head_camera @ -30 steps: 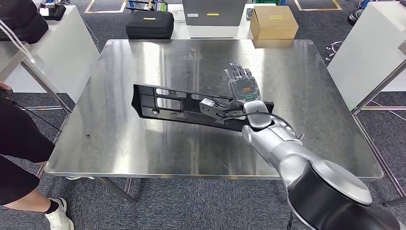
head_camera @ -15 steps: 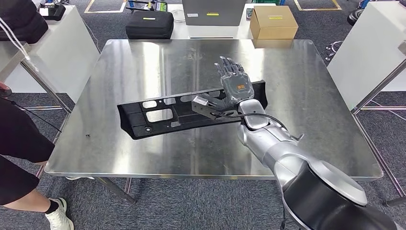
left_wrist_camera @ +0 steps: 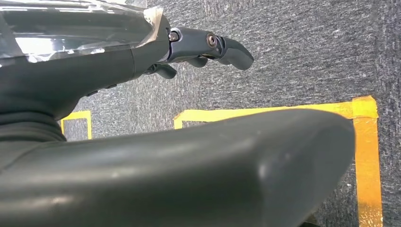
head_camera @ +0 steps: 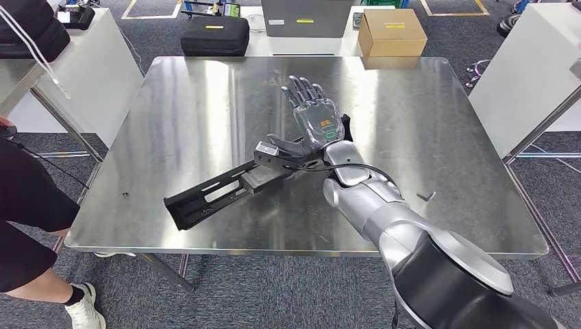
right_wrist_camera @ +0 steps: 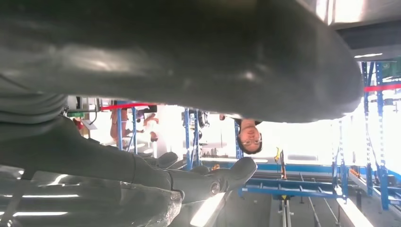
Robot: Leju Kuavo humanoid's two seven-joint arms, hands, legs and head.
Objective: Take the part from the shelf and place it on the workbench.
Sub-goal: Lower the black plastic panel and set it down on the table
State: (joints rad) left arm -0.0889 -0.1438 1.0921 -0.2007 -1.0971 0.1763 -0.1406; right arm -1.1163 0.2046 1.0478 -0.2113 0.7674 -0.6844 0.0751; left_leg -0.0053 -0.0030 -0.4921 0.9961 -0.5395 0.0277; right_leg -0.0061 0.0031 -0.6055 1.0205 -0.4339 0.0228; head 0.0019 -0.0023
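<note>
On the steel workbench we had our right hand flat over the black part, fingers spread and straight, gripping nothing
Our part lay slantwise, its near end close to the front edge, with bare metal wide on both sides; a cardboard box and black case stood beyond the far edge, a person at the left corner. Our left hand hung over carpet; we could not tell its grasp
</note>
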